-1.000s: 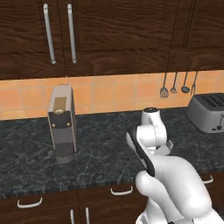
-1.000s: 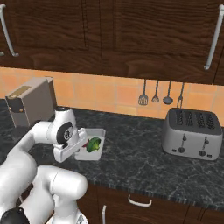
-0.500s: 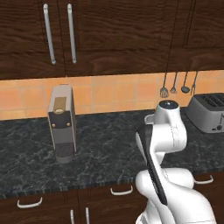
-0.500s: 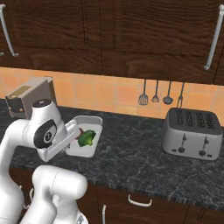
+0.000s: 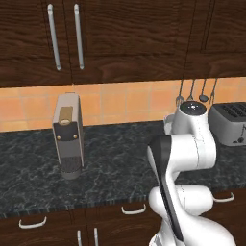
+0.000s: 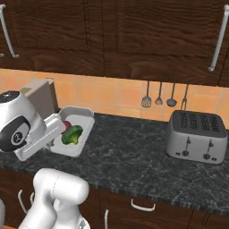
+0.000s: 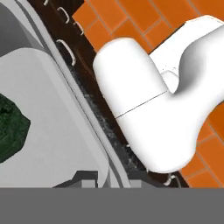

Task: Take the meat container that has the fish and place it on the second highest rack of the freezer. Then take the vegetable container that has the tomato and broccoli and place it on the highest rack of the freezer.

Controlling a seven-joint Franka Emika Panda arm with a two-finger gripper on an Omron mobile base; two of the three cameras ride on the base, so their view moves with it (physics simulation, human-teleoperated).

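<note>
The claw (image 7: 101, 176) is closed narrowly on the rim of the vegetable container (image 6: 77, 129): in the hand view its two dark fingertips (image 7: 83, 176) sit either side of the tray's pale wall, with the broccoli (image 7: 11, 127) lying inside just beyond them. From the right base view the white tray is lifted off the dark speckled worktop (image 6: 134, 156) and tilted, held at the arm's end toward the worktop's left part, well apart from the silver toaster (image 6: 196, 137) near the right end. The broccoli (image 6: 71, 134) lies in the tray's middle and the red tomato (image 6: 65, 125) sits touching it on the far side. Behind the tray a coffee machine (image 5: 68, 134) stands near the back edge. Utensils (image 6: 159, 95) hang on the orange tiled wall beyond.
</note>
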